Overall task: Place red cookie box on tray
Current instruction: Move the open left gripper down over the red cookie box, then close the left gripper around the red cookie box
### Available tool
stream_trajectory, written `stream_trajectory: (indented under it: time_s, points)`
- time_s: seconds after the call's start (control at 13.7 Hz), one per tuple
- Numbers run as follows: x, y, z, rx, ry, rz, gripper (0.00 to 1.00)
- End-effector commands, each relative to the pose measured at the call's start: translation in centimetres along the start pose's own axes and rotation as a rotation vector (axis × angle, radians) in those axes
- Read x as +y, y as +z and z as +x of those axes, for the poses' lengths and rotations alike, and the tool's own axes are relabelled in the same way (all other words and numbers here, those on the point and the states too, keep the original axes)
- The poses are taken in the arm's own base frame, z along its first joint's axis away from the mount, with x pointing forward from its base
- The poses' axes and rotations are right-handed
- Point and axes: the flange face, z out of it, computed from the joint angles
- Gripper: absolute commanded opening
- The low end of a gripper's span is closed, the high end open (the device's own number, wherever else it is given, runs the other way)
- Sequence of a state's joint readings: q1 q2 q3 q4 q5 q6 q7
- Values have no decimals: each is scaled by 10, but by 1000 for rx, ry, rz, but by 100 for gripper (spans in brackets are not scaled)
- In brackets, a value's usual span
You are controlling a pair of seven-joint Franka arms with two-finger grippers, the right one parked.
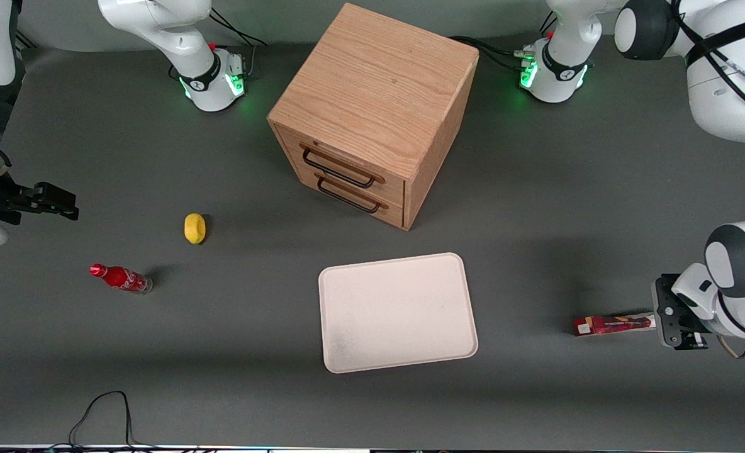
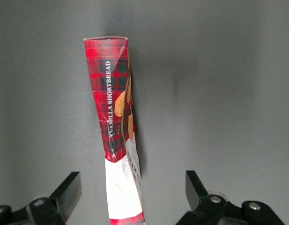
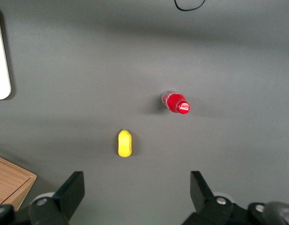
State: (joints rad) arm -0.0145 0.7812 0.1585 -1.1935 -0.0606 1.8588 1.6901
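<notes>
The red cookie box (image 1: 611,324) lies flat on the grey table toward the working arm's end, well apart from the cream-white tray (image 1: 397,311). The left wrist view shows its tartan side with cookie pictures (image 2: 114,108) and its white end. My left gripper (image 1: 660,319) hangs high over that white end. The gripper (image 2: 132,185) is open, one finger (image 2: 69,192) on each side of the carton. Neither finger touches it. The tray is bare.
A wooden drawer cabinet (image 1: 372,113) with two black handles stands farther from the front camera than the tray. Toward the parked arm's end lie a yellow lemon-like object (image 1: 194,228) and a small red soda bottle (image 1: 121,279). A black cable (image 1: 102,415) loops at the table's near edge.
</notes>
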Motion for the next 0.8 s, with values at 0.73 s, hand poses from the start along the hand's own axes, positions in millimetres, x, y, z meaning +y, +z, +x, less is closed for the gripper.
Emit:
stream_trajectory:
  time_s: [0.73]
  points:
    - [-10,69,5,45,8,-3,95]
